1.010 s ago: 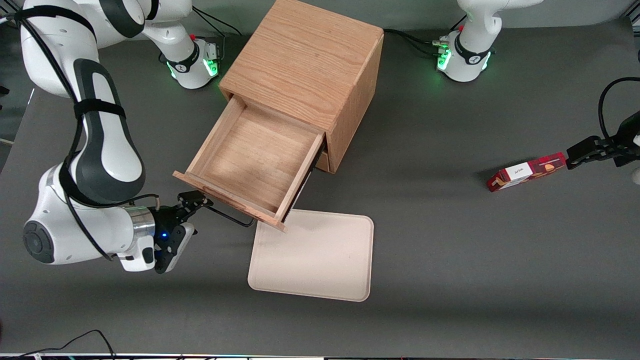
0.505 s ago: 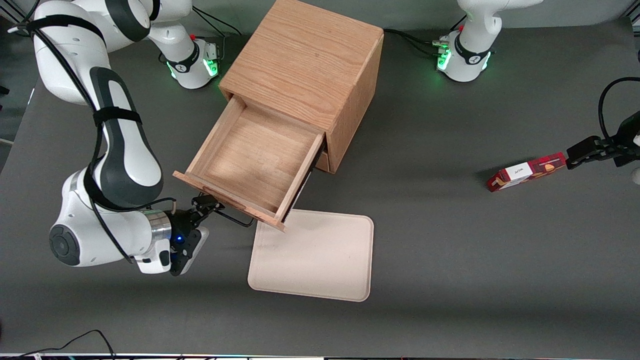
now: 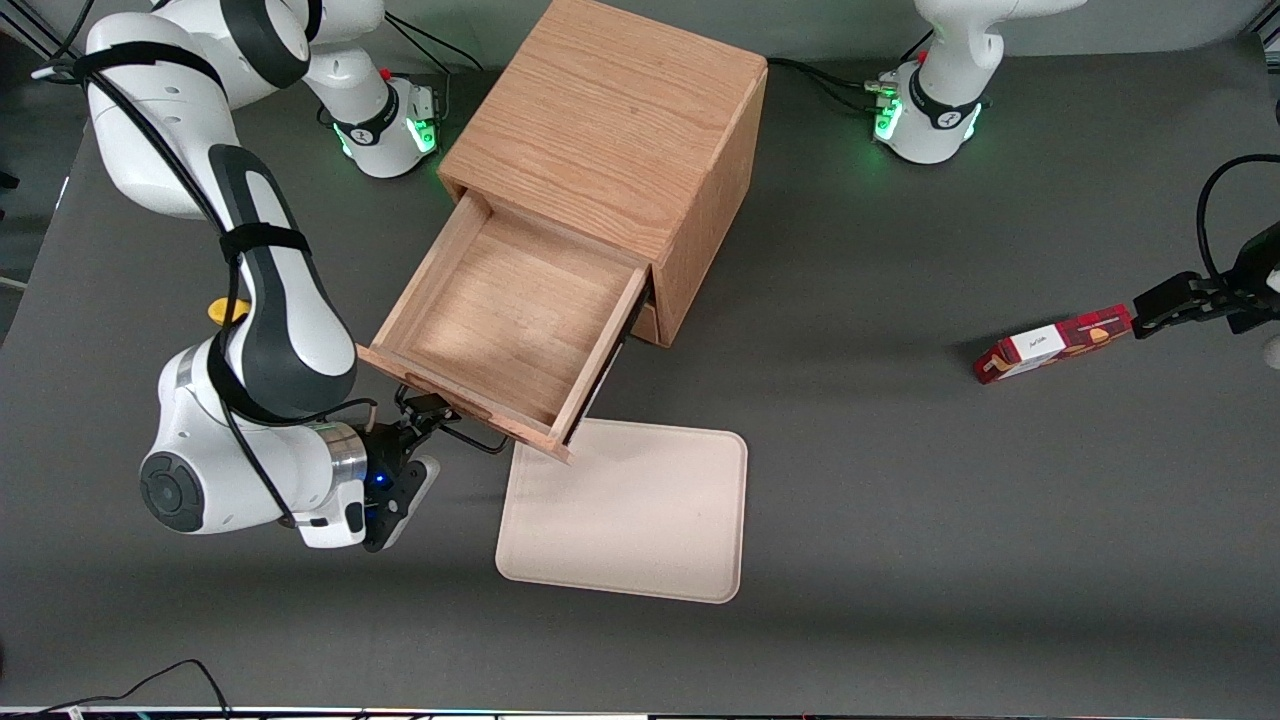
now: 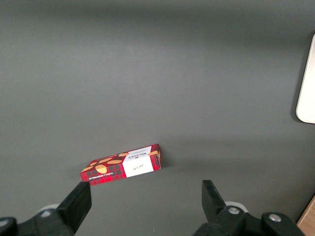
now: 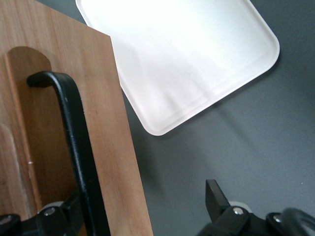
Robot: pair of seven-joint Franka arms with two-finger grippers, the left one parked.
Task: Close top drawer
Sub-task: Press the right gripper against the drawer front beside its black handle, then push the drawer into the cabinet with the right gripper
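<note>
From the front, we see the top drawer [image 3: 512,318] pulled well out of the oak cabinet [image 3: 610,130], its bare inside open to view and its front panel hanging over the dark counter [image 3: 900,500] toward the camera. Our pincer [image 3: 428,408] sits right at that front panel, at the end of the black bar handle [image 3: 470,438] that lies toward the working arm's end of the counter. A cream tray [image 3: 625,515] lies flat on the counter just in front of the drawer, one corner reaching under the drawer's front. A red biscuit box [image 3: 1055,345] lies well apart, toward the parked arm's end.

The left wrist view shows only that red box and bare counter, plus an edge of the tray.

In the right wrist view the pincer [image 5: 142,209] is spread open; one finger sits close against the handle [image 5: 74,147] and the wooden front, the other hangs free over the counter, with the tray [image 5: 187,59] past the panel's edge.

We judge the push is only starting. Our contact is near one end of the front, so an off-centre shove could skew the drawer on its runners and jam it. A finger could also slide off the narrow bar or snag beneath it, and a hard push might shift the whole cabinet.
</note>
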